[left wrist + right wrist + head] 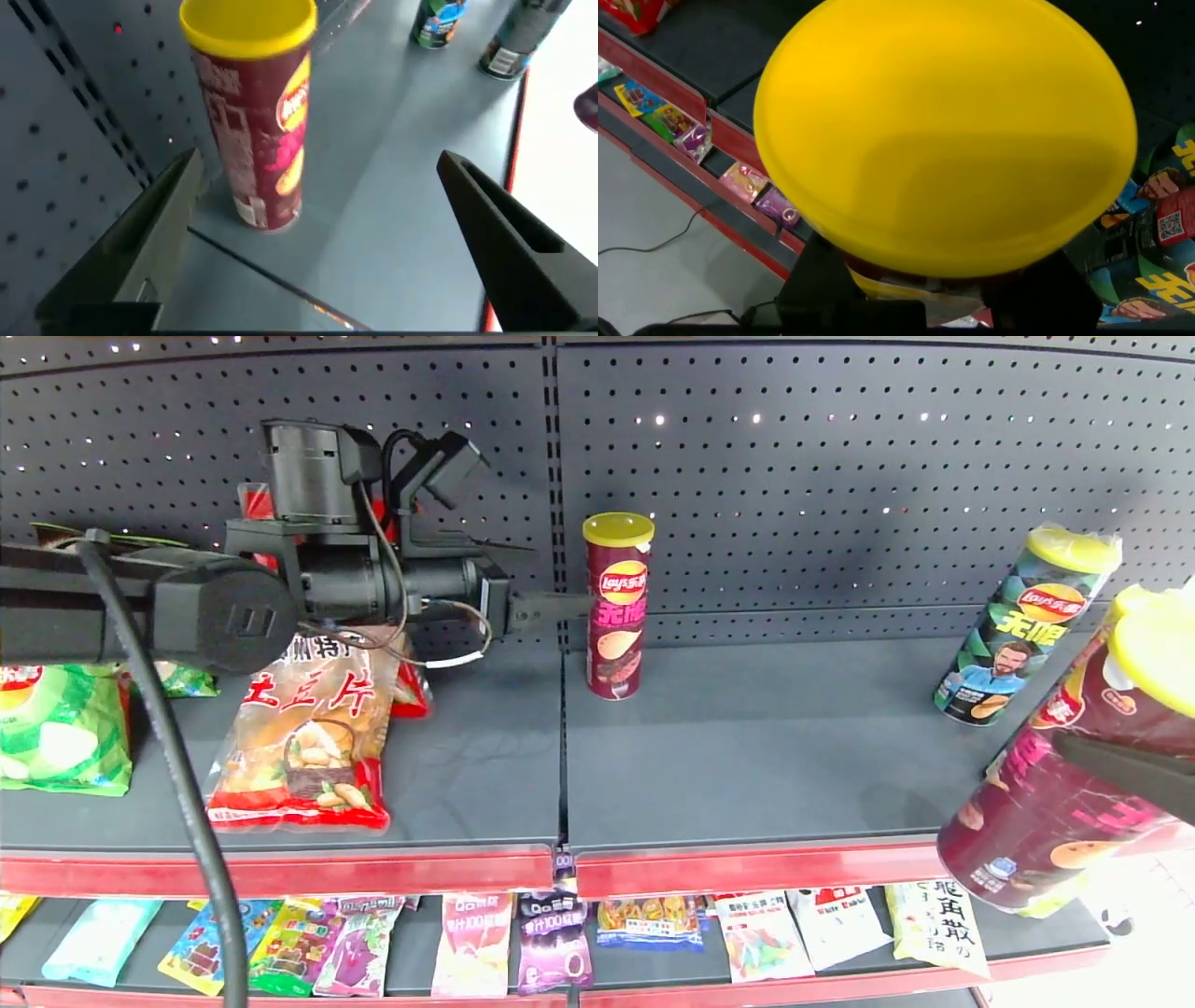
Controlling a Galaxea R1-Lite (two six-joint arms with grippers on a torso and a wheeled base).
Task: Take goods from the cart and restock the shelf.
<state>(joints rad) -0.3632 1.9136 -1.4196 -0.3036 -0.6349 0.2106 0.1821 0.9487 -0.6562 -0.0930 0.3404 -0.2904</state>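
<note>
Shelf: maroon can, green can, third can in right gripper

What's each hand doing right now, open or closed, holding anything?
Left hand: open, nothing held; a chip can stands upright on the shelf just ahead.
Right hand: closed on a second chip can, tilted, yellow lid.

Round logo badge plus pink characters on the maroon can; same badge on the green can; pink characters on the held can; big red characters on the snack bag — QR code on a can's wrap.
</note>
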